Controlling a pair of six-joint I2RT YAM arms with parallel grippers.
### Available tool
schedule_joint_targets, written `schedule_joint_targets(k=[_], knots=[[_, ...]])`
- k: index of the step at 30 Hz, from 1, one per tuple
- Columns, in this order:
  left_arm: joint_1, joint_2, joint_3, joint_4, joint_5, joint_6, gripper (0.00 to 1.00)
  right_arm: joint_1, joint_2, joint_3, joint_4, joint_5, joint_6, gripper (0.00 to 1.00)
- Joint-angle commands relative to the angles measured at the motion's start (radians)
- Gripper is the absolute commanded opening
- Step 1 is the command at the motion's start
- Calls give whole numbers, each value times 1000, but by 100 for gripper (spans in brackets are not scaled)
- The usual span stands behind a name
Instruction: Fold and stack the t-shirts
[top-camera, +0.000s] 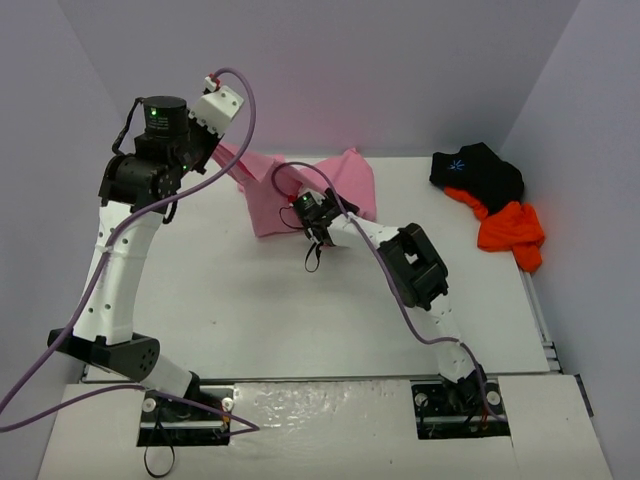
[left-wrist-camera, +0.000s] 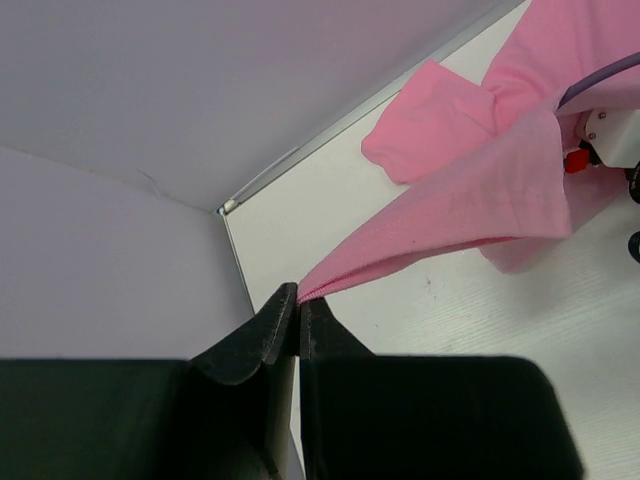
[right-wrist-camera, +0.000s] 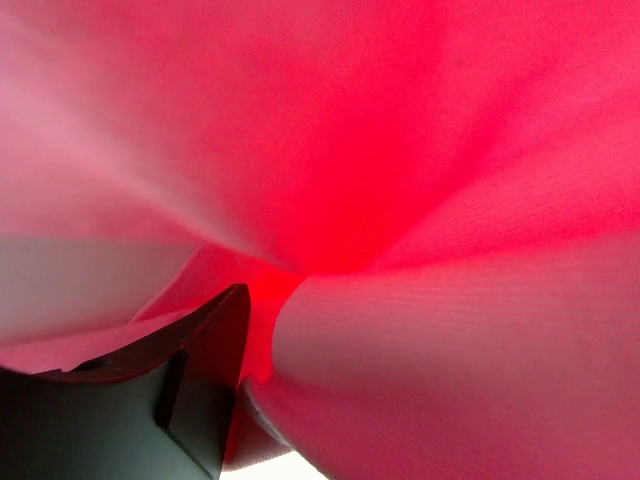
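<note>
Above the base board (top-camera: 330, 415), the left arm (top-camera: 115, 270) and right arm (top-camera: 445, 330) have white perforated links and black joint housings. Each carries a purple cable (top-camera: 252, 100) and a green light (top-camera: 152, 117). The fingers (left-wrist-camera: 245, 345) are black wedges.

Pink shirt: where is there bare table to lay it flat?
The widest bare table lies between the left arm and the right arm, nearer than the pink shirt. A narrower strip separates it from the black shirt. Crowded: the far right corner, black shirt beside orange shirt.
</note>
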Motion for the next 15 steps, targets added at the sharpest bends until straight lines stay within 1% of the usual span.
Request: schedule_joint_targets(k=[1,7,15], knots=[[10,-50,69,40,-33,9,0,-14,-34,12,50,81,-29,54],[22,-61,81,36,-36,14,0,-128,-17,5,50,59,-25,53],[28,-52,110,38,-52,20,0,-168,-77,-73,50,54,-25,53]])
